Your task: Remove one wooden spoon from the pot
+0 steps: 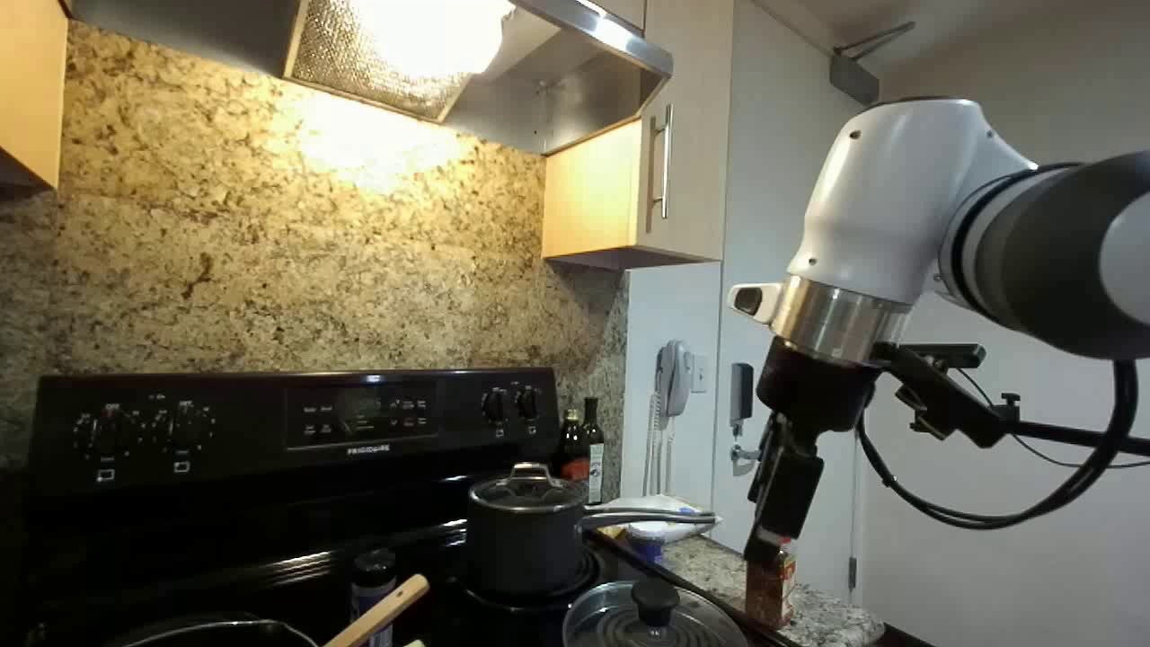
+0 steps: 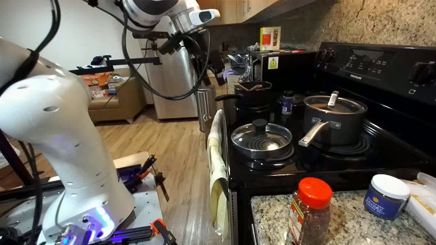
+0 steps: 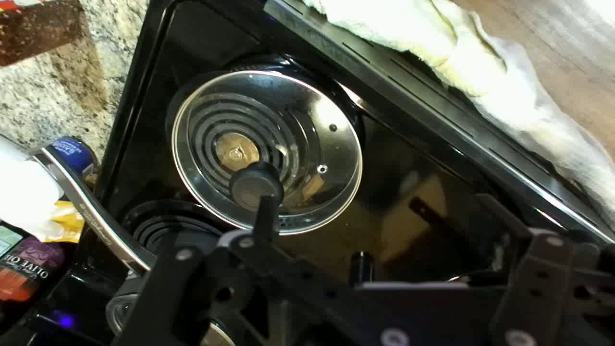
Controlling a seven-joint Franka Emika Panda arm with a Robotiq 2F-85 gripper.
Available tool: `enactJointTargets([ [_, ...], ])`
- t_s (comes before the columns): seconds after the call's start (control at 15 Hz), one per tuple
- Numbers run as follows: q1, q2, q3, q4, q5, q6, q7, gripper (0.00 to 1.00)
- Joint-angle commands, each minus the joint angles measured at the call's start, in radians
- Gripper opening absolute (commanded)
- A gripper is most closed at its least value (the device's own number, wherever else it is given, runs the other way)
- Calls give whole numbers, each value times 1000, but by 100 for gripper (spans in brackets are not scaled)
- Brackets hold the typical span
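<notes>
In an exterior view you have a smooth, glossy stovetop point(image 2: 303, 166) on the right. The near lid point(image 2: 262, 143) is clear glass with a shiny metal rim and a matt knob point(image 2: 260, 126). The lidded pot point(image 2: 351, 126) to its right is matt-sided, its handle point(image 2: 315, 133) polished metal. The wooden utensils point(image 2: 241, 86) in the far pot point(image 2: 253, 98) look dull and unvarnished, though they show too small for you to be sure. In the wrist view, your gripper point(image 3: 376, 204) is mostly matt black with bright metal screws point(image 3: 395, 337). Your arm point(image 2: 68, 136), on the left, is smooth with a soft sheen. The near counter point(image 2: 272, 211) is speckled stone, and the towel point(image 2: 217, 180) left of the stovetop is rumpled cloth.
</notes>
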Motion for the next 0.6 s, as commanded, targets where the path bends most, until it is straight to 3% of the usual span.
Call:
enactJointTargets([
  [0.0, 14, 2, -14, 2, -13, -3, 10, 100],
  [0.2, 20, 81, -38, 86, -32, -34, -76, 100],
  [0.53, 66, 319, -83, 318, -26, -135, -255, 100],
])
